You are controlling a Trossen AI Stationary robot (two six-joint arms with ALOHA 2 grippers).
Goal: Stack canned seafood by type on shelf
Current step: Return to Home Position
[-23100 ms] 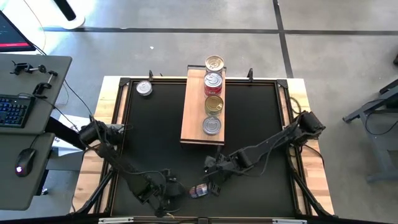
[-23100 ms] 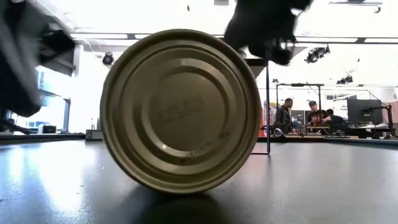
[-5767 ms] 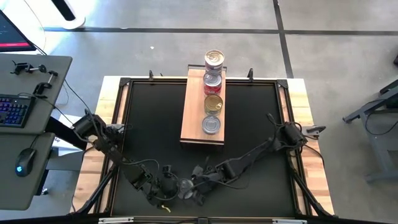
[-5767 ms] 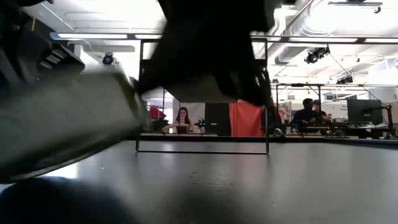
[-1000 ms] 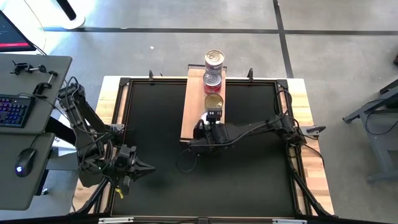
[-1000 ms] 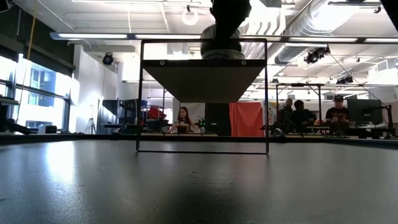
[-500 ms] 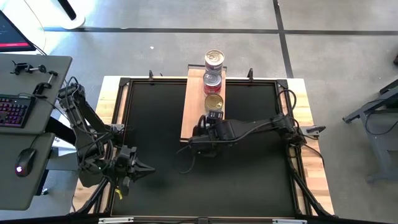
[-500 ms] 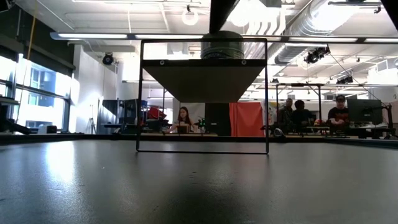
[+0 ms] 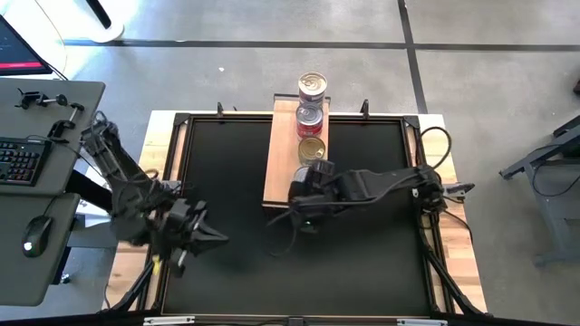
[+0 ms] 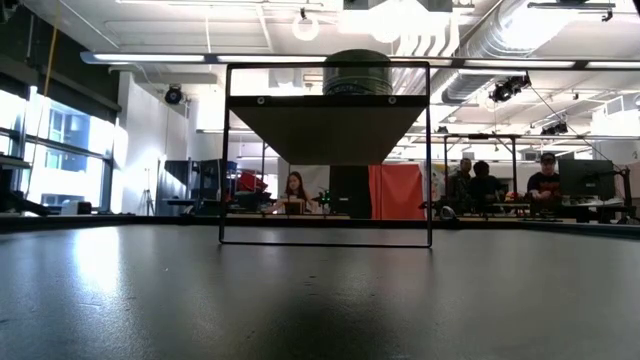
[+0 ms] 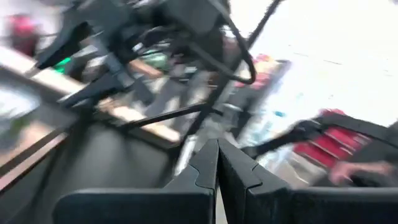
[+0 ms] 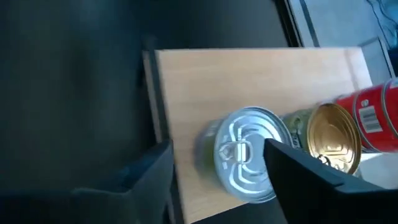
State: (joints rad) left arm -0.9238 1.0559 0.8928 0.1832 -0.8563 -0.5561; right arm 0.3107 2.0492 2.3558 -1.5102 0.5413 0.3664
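- The left hand (image 9: 219, 236) hangs over the near left part of the black worktop (image 9: 227, 163), well apart from the shelf. Its two fingers are pressed together on nothing.
- The right hand (image 12: 219, 148) hovers over the near end of the shelf (image 9: 283, 154), its two fingers spread apart and gripping nothing.
- The one shelf, a light wooden board, runs from mid-worktop to the far edge. It carries the canned seafood at four spots in a single row.
- Nearest is a silver-lidded tin (image 12: 245, 158) with a dark side, just beyond the right hand's fingers.
- Next is a gold-lidded tin (image 9: 312, 150).
- Third is a red-labelled tin (image 9: 310, 119).
- Farthest is the end tin (image 9: 312, 86), with a silver lid and a whitish side.
- I cannot tell how many tins stand at each spot.
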